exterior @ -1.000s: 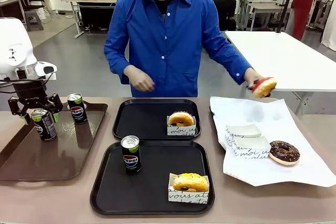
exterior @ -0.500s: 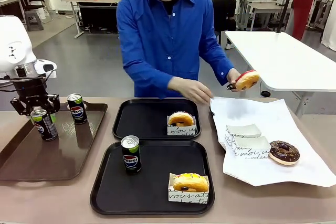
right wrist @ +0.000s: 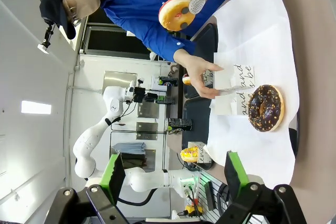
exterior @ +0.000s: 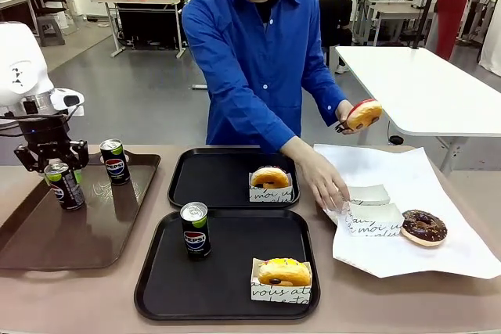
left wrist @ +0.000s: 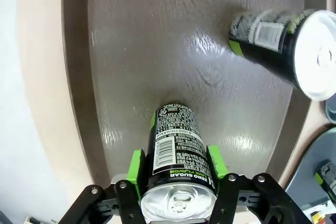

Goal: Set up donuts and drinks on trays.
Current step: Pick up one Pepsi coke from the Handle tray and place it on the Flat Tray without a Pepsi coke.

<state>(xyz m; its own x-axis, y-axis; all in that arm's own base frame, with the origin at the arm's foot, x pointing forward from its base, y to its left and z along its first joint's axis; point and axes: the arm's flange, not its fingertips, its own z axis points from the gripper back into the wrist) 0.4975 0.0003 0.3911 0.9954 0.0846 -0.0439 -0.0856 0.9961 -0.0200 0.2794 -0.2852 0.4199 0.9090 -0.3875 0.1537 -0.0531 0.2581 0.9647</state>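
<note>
On brown tray (exterior: pixel 70 240), perhaps both cans (exterior: pixel 116 163)

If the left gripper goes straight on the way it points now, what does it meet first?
The left gripper points down onto the Pepsi can it clamps; beyond that, the brown tray the can seems to stand on.

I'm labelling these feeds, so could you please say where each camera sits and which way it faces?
Front: fixed between the arms, facing across the table at the person; left arm at left.
Left wrist: on the left arm, looking down the left fingers at a can on the brown tray.
Right wrist: on the right arm, rolled sideways, looking past the open right fingers over the paper at the person.
Shared: front and right wrist show the chocolate donut.
</note>
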